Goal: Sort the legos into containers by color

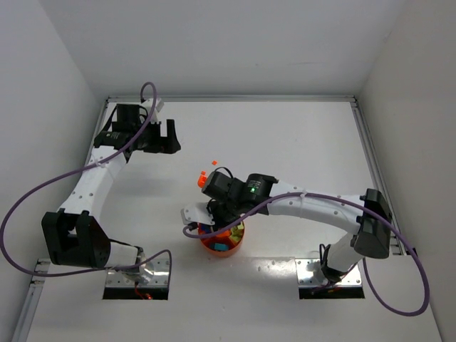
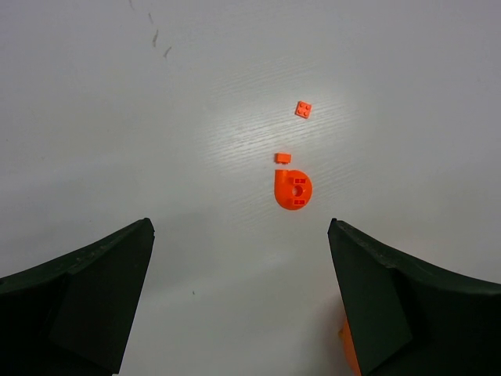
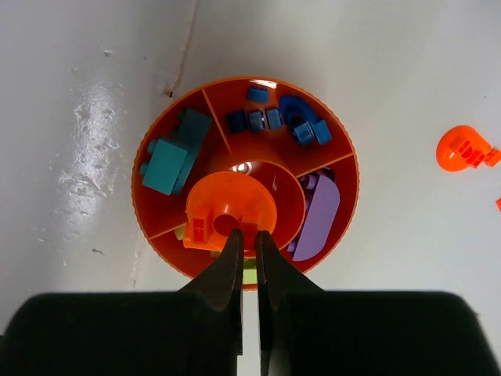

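Right arm with lego over tray

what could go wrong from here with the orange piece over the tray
1. The right gripper seems to pinch the round orange brick only by its rim above the tray; released off-centre, it might land among the purple bricks.
2. Three loose orange bricks lie on the table ahead of the open left gripper; a careless descent could scatter them.
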Action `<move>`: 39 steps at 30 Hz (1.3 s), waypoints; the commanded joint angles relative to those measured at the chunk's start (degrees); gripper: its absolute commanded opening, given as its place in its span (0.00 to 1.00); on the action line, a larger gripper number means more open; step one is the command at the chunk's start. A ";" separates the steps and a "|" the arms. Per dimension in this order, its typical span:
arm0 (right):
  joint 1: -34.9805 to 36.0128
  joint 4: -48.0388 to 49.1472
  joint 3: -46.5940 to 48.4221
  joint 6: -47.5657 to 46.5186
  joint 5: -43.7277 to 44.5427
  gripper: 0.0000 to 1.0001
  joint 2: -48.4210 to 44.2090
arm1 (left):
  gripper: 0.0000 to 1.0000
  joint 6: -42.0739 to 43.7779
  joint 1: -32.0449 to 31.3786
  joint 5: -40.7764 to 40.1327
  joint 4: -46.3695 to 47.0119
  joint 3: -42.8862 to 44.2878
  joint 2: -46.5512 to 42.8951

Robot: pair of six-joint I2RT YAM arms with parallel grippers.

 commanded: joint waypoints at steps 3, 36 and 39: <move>-0.66 1.74 0.63 0.01 0.33 0.00 0.12 | 1.00 0.15 0.63 1.42 1.37 0.03 -1.07; -14.37 16.33 19.60 29.53 1.92 0.29 16.27 | 1.00 -2.84 1.68 -7.01 3.21 0.03 -1.69; -16.13 15.45 23.92 27.36 -3.26 0.29 22.08 | 1.00 -2.32 2.83 -7.01 2.17 0.64 -1.69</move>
